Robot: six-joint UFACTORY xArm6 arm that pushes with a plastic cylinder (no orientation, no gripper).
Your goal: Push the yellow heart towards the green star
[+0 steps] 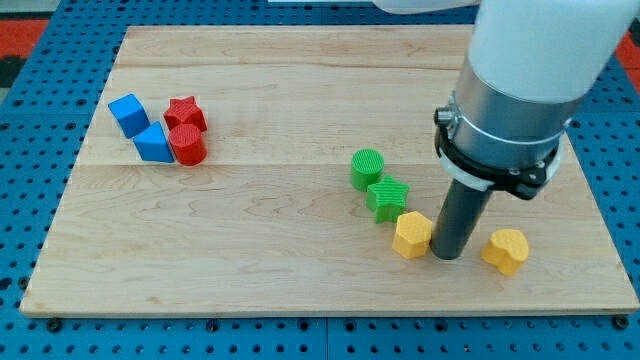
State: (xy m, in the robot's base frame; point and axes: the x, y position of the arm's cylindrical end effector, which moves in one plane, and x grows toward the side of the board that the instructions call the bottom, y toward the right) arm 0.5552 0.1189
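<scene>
The yellow heart [506,250] lies near the board's bottom right. The green star [387,198] sits left of it, just below the green cylinder [367,168]. A yellow hexagon [411,235] touches the green star's lower right. My tip [447,256] stands on the board between the yellow hexagon and the yellow heart, close against the hexagon's right side and a short gap left of the heart.
A blue cube [128,114], a blue triangular block [153,143], a red star [185,113] and a red cylinder [187,145] cluster at the upper left. The wooden board [250,250] rests on a blue pegboard. The arm's body hangs over the upper right.
</scene>
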